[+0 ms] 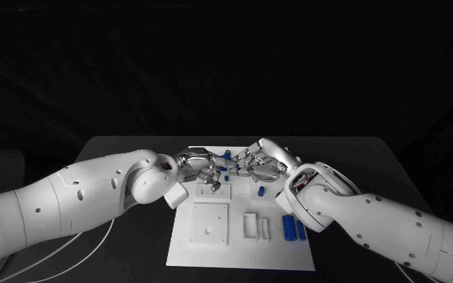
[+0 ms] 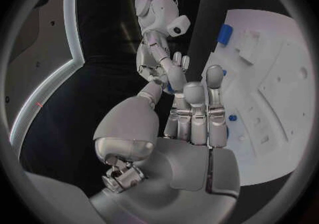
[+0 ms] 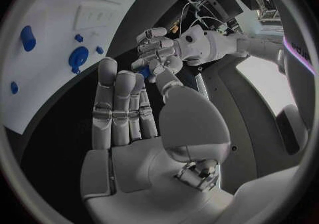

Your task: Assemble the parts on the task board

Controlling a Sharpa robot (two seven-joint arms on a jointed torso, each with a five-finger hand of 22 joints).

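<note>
Head view shows a small blue part held up between the two hands over the far end of the white board on the worktop. The left hand pinches it in its fingers; the right hand, fingers straight and together, still grips it too.

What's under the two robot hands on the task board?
White task board with small blue parts beside the left robot hand and right robot hand; one blue part stands just clear. Anything directly beneath the hands is covered.
</note>
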